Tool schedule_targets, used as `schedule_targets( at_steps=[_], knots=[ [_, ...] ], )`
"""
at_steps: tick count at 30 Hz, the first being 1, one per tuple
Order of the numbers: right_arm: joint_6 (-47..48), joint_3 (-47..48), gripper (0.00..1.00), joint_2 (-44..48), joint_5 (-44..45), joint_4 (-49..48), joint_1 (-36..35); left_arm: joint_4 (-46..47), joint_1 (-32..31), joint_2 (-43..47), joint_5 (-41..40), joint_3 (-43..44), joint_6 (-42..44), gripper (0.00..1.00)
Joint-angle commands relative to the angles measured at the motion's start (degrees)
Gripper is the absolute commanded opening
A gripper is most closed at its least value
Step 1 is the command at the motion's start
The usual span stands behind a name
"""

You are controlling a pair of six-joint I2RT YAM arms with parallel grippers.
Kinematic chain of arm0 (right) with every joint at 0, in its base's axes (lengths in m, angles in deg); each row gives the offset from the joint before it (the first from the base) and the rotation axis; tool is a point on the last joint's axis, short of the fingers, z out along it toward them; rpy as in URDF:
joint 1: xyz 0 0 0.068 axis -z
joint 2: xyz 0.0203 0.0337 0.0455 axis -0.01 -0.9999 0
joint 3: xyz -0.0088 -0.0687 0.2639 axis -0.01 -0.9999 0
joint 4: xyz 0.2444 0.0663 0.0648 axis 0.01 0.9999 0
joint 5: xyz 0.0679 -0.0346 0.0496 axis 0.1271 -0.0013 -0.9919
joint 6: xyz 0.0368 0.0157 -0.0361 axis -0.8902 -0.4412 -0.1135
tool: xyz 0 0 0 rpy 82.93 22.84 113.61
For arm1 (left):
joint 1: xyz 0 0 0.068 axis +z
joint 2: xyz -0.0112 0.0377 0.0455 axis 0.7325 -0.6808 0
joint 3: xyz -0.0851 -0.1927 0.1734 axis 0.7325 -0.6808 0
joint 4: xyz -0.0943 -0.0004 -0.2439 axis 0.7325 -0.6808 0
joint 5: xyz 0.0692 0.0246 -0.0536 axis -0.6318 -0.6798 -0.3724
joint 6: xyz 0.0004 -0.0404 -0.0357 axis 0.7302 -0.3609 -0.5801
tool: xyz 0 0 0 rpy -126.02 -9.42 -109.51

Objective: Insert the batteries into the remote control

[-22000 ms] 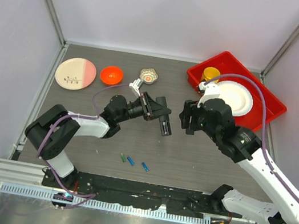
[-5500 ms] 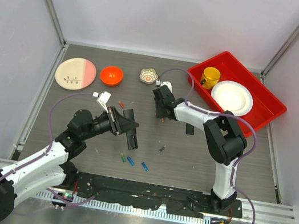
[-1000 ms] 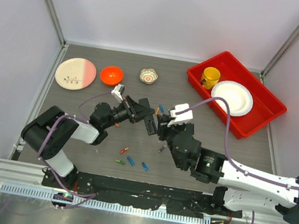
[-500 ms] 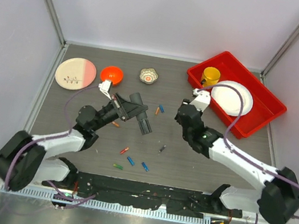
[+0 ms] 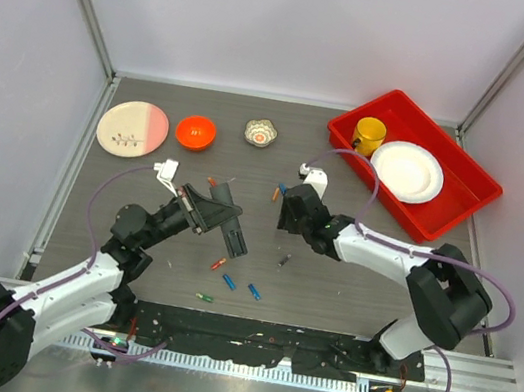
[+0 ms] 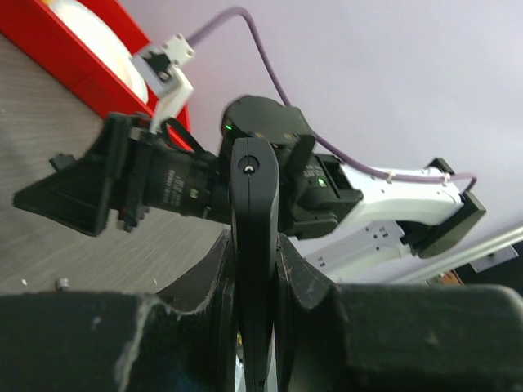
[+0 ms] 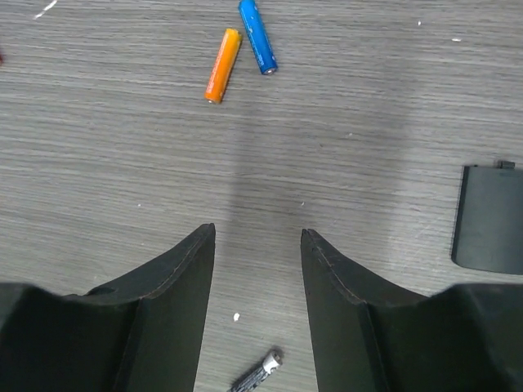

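The remote control [image 5: 232,234] is a slim black bar, raised off the table and tilted, with my left gripper [image 5: 216,212] shut on it. In the left wrist view the remote control [image 6: 253,188] stands edge-on between the jaws of the left gripper [image 6: 255,242]. My right gripper [image 5: 284,214] hangs open over bare table, just short of an orange battery [image 7: 222,65] and a blue battery [image 7: 257,37]; nothing is between the right gripper's [image 7: 257,233] fingers. More batteries lie nearer: orange [image 5: 218,263], blue [image 5: 229,282], blue [image 5: 253,291], green [image 5: 206,298].
A thin grey metal bit [image 5: 283,259] lies below the right gripper. A flat black squarish piece [image 7: 489,216] sits to its right. At the back are a pink-and-cream plate [image 5: 132,127], an orange bowl [image 5: 195,131], a small patterned cup [image 5: 261,133] and a red tray [image 5: 463,206] holding a white plate and yellow cup.
The right gripper's jaws have narrowed and it has shifted left toward the orange and blue batteries. The left arm has drawn back toward the near edge, still holding the remote.
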Motion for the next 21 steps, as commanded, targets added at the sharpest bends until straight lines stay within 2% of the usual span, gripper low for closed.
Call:
schedule_targets(
  at_steps=[1, 4, 6, 9, 13, 21],
  knots=[
    [3.1, 6.9, 0.52, -3.6, 3.0, -2.5, 0.7, 4.5, 0.2, 1.6, 5.6, 0.1, -1.1, 0.00],
    [7.3, 14.7, 0.50, -9.3, 2.9, -0.5, 2.7, 8.1, 0.2, 0.4, 8.8, 0.2, -2.2, 0.00],
    [9.6, 19.2, 0.41, -12.9, 3.1, 2.4, 4.3, 9.6, 0.2, -0.3, 10.8, 0.4, -3.3, 0.00],
    [12.9, 26.3, 0.34, -18.9, 2.1, 5.1, 6.3, 9.8, 0.2, -0.8, 11.5, 0.3, -3.8, 0.00],
    [14.5, 31.9, 0.35, -23.6, 0.8, 6.8, 7.2, 8.2, 0.2, 0.4, 11.2, -0.1, -3.2, 0.00],
    [14.7, 32.2, 0.37, -24.9, -1.3, 7.4, 6.9, 3.9, 0.2, 3.2, 10.9, 0.0, -1.1, 0.00]
  ],
)
